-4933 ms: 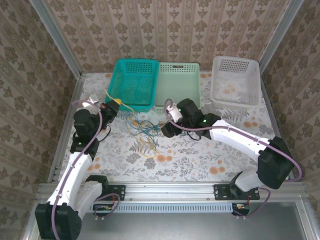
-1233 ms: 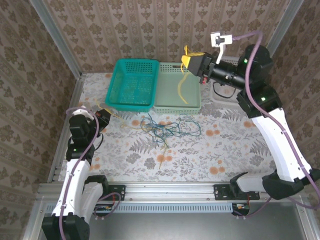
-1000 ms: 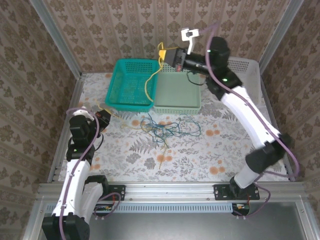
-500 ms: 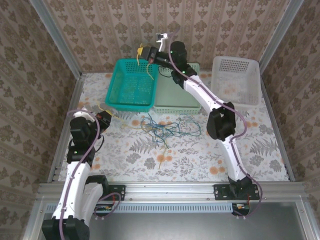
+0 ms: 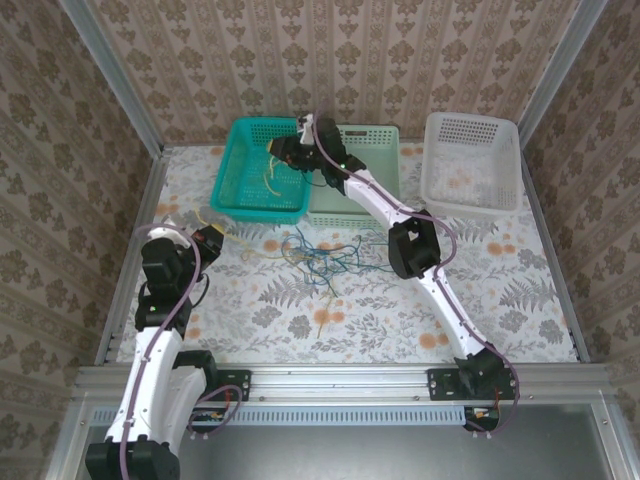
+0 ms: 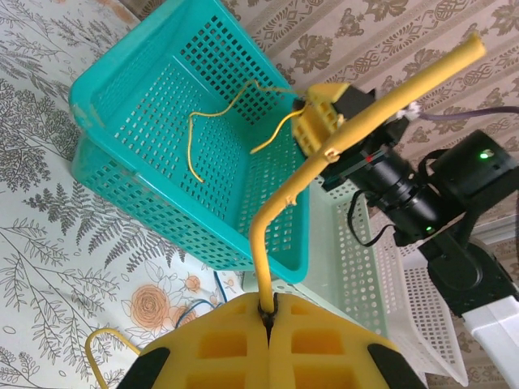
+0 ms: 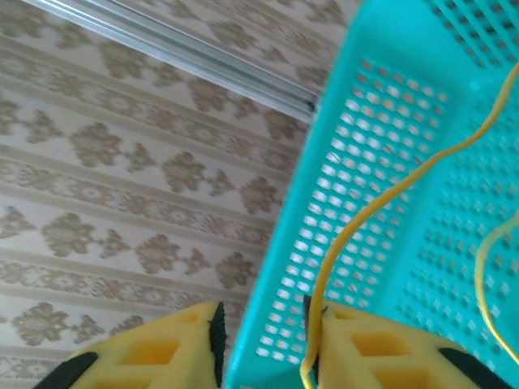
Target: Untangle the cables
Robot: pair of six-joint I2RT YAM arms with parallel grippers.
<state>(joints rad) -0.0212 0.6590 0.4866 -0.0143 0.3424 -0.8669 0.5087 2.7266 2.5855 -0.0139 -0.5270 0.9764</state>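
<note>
The white-and-black left arm [image 5: 148,350] is raised from its base at the near left corner and bent at the top, so that the wrist is turned to the right and away. The left gripper [image 6: 272,320], fitted with yellow foam pads, is closed: the pads are pressed together, and a thin yellow cable [image 6: 258,263] is pinched between them. The white-and-black right arm [image 5: 370,200] is stretched far forward and to the left, nearly fully extended from its base at the near edge. The right gripper [image 7: 263,328], likewise padded in yellow, is held with its jaws parted, and a clear gap is seen between the two pads.
</note>
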